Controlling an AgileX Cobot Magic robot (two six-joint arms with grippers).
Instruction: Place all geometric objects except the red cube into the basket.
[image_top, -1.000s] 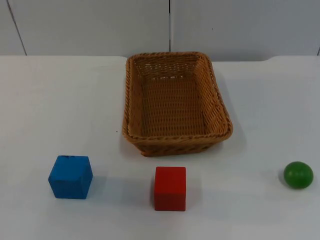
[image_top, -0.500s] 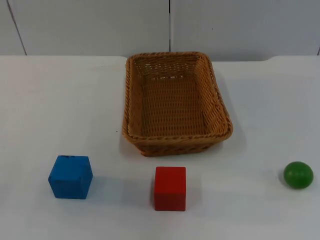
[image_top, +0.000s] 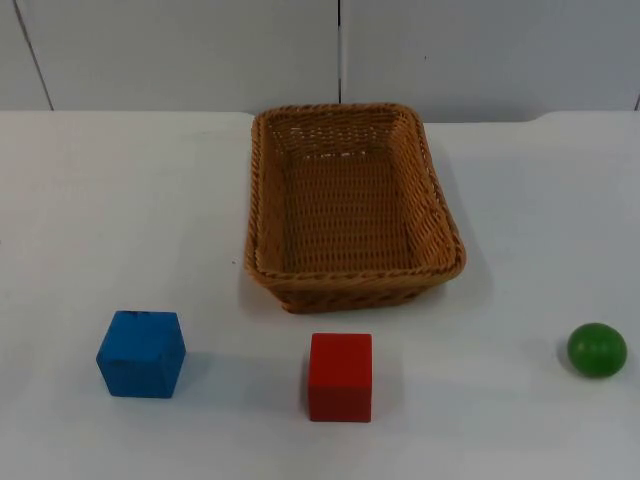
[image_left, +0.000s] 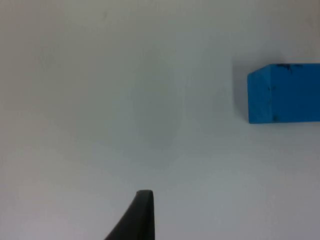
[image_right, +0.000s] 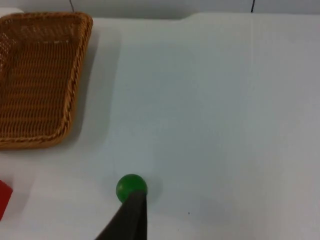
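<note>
nothing's in the wicker basket (image_top: 352, 200) yet, so i reckon my left gripper (image_left: 142, 200) (can't tell its state) goes for the blue cube (image_top: 141, 353) on the table, left of the red cube (image_top: 340, 376).

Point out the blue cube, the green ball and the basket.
blue cube (image_top: 141, 353): top view, on its top face.
green ball (image_top: 597, 350): top view, on its middle.
basket (image_top: 258, 190): top view, on its left rim.

Top camera overlooks table (image_top: 80, 200); wrist cameras hover nearer.
</note>
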